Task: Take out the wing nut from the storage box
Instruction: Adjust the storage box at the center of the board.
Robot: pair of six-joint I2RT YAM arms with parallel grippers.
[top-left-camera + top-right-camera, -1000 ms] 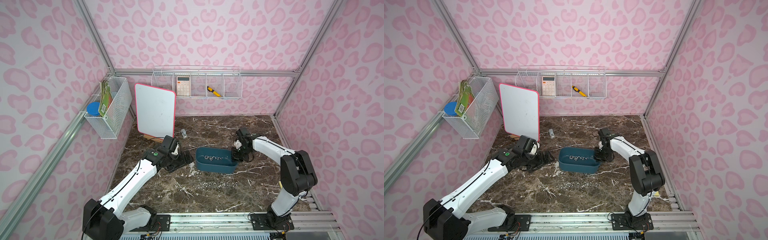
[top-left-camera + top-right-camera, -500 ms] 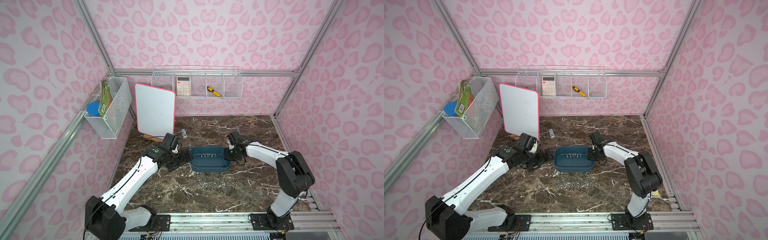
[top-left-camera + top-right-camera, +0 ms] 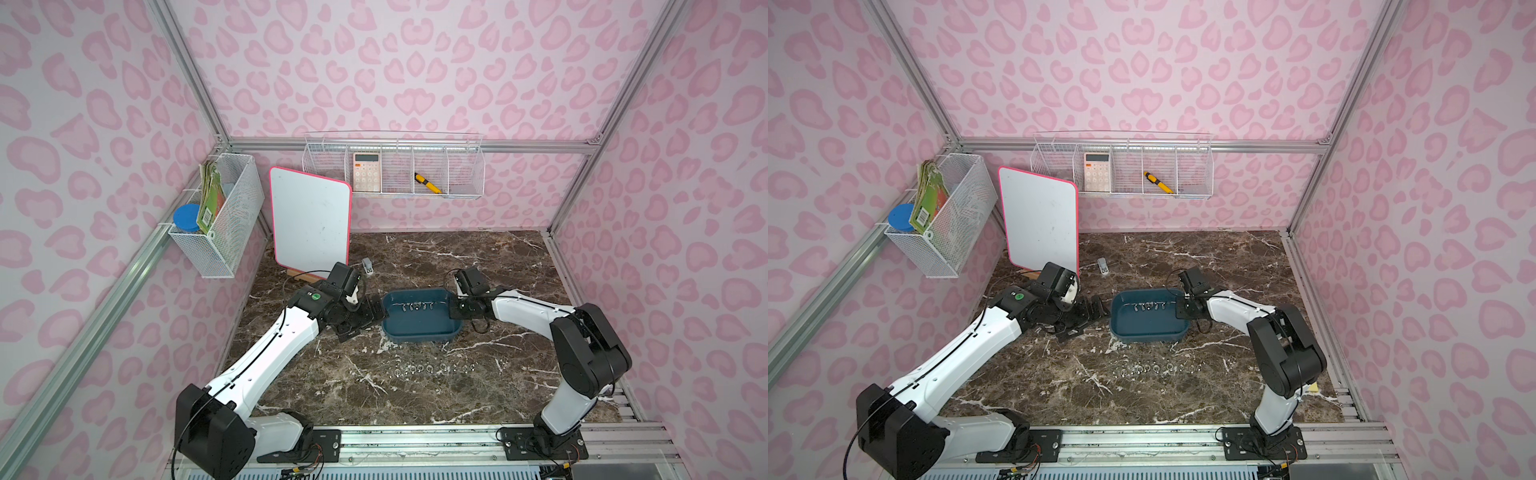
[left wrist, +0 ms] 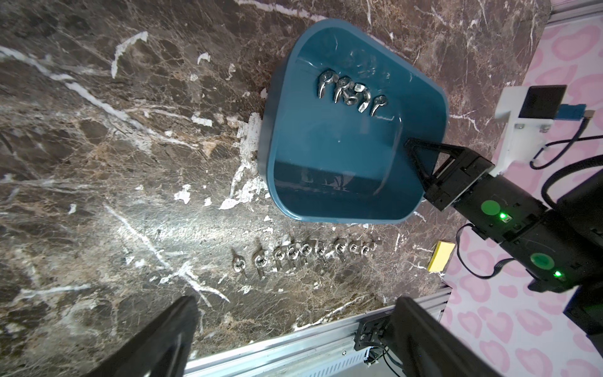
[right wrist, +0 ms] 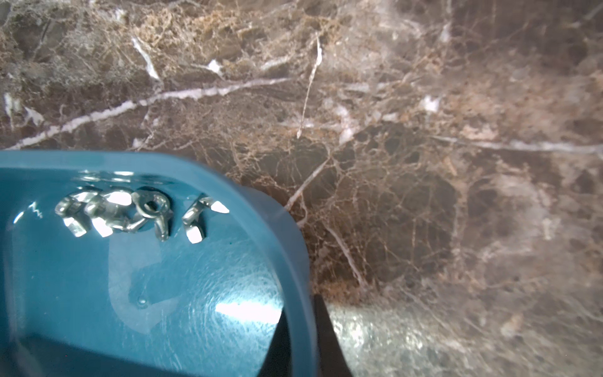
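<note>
The left arm is stretching forward above the table, left gripper gaping wide, while the right arm is reaching inward, right gripper pinching the storage box rim.

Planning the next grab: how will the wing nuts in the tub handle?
The wing nuts look like small shiny metal, so probably hard and slippery. They lie bunched in the tub, some touching, so lifting one may drag neighbours. Their flat wings should stop rolling.
</note>
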